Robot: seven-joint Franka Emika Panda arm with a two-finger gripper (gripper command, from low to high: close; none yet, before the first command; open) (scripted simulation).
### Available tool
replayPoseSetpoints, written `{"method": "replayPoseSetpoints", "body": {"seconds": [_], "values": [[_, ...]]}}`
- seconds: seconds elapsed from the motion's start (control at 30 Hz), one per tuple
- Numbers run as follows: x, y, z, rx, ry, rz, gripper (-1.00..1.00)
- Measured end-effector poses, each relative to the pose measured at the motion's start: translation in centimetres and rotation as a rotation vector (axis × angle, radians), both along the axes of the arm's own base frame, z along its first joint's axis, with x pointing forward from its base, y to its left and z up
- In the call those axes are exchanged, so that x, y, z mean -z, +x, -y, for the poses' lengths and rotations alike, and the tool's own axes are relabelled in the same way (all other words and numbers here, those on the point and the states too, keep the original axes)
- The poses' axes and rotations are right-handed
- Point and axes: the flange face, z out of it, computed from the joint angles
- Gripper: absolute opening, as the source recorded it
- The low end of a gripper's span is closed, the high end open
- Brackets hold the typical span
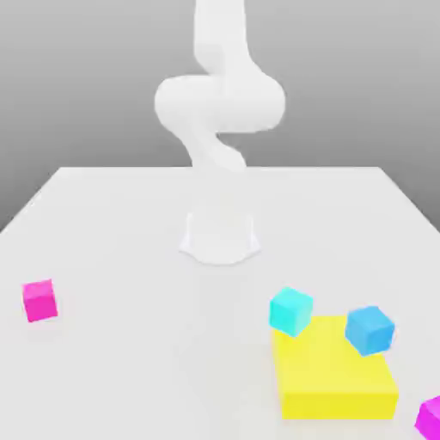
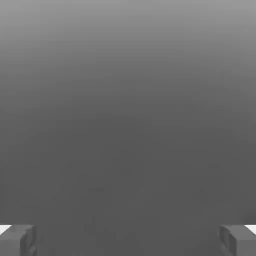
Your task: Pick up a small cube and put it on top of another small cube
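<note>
The small cube [image 1: 39, 301] is plain hot pink and rests on the white table [image 1: 129, 223] at the exterior view's left, near the table's edge. In the hand view my gripper [image 2: 128, 241] is open: its two grey fingertips [image 2: 18, 240] stand far apart with nothing between them, and only a blank grey backdrop lies ahead. The white arm [image 1: 219, 112] rises from its base [image 1: 219, 237] at the table's middle and runs up past the top of the exterior view, well away from the pink cube.
A flat yellow block [image 1: 335, 374] lies at the exterior view's front right. A cyan cube [image 1: 290, 310] sits at its back left corner and a blue cube [image 1: 370, 329] at its back right. A purple-magenta cube [image 1: 430, 418] is at the right edge.
</note>
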Motion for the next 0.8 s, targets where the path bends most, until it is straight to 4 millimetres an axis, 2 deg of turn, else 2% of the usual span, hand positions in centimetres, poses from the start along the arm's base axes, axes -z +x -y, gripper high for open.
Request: {"method": "replayPoseSetpoints", "body": {"seconds": [0.07, 0.17, 0.23, 0.33, 0.4, 0.5, 0.57, 0.6, 0.7, 0.8], "values": [[4.4, 2.0, 3.7, 0.094, 0.027, -0.067, 0.0], [10.9, 3.5, 9.3, 0.228, 0.071, -0.159, 0.0], [15.3, 3.4, 13.0, 0.318, 0.103, -0.218, 0.0], [22.0, 2.1, 18.1, 0.454, 0.157, -0.303, 0.0], [26.5, 0.3, 21.3, 0.545, 0.196, -0.359, 0.0], [33.0, -3.4, 25.2, 0.681, 0.259, -0.44, 0.0], [37.1, -6.5, 27.2, 0.774, 0.305, -0.492, 0.0], [39.2, -8.9, 28.6, 0.84, 0.335, -0.515, 0.0], [44.9, -14.3, 29.8, 0.97, 0.408, -0.591, 0.0], [48.5, -15.4, 29.8, 0.995, 0.423, -0.616, 0.0]]}}
